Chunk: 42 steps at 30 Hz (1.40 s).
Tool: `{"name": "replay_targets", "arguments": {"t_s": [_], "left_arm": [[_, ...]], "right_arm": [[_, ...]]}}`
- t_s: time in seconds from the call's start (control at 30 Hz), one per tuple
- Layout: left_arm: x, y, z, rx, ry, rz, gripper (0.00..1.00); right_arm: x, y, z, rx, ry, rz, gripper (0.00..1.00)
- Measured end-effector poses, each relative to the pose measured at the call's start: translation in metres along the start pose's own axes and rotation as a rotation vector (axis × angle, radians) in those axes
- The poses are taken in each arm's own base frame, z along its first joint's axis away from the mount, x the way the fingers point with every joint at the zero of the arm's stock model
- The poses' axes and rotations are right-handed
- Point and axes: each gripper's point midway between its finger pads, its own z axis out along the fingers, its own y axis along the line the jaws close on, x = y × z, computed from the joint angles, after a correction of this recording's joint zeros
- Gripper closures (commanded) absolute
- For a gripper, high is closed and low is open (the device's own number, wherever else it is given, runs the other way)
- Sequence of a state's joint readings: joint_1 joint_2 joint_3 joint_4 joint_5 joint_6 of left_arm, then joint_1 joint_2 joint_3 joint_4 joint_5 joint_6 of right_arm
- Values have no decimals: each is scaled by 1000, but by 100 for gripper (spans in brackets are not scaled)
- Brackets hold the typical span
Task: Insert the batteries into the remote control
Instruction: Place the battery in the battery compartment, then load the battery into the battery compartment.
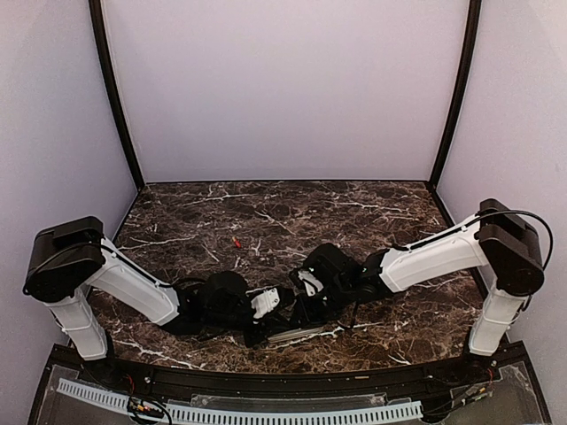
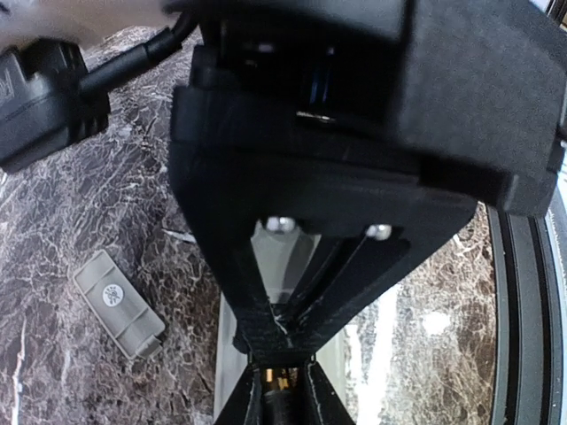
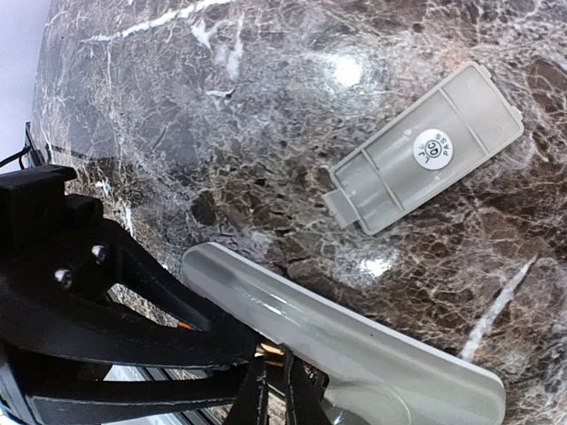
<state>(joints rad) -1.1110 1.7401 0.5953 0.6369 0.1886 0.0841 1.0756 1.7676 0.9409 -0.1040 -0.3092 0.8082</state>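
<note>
Top external: left hand and right hand together over remote control, grips untellable; red battery apart.

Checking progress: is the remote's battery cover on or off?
Off. The grey battery cover lies flat on the marble table, clearly apart from the remote control.

The remote control is lying flat on the table, greyish back up; a slim red battery is lying well apart, beyond its left end.
</note>
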Motion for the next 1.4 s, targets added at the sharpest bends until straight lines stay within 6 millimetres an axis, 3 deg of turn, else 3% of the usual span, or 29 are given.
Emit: {"name": "replay_targets", "arguments": {"t_s": [0.27,0.5,0.7,0.87,1.17,1.4], "left_arm": [[-2,0,0,-2,-5,0,77],[-1,-3,-6,3,12,3,59],[-30,-3,-26,-5,-68,-2,53],[-47,-1,-48,-26,-126,-27,61],[-1,2,-52,-56,39,-84,84],[18,1,-46,-52,99,-94,91]], "right_arm": [[1,-3,1,-1,-1,4,94],[0,-3,2,-1,-4,3,94],[0,-3,2,1,-5,3,95],[0,-3,1,1,-5,-4,94],[-7,4,-5,8,-17,-39,94],[-7,4,-7,16,-15,-48,94]]}}
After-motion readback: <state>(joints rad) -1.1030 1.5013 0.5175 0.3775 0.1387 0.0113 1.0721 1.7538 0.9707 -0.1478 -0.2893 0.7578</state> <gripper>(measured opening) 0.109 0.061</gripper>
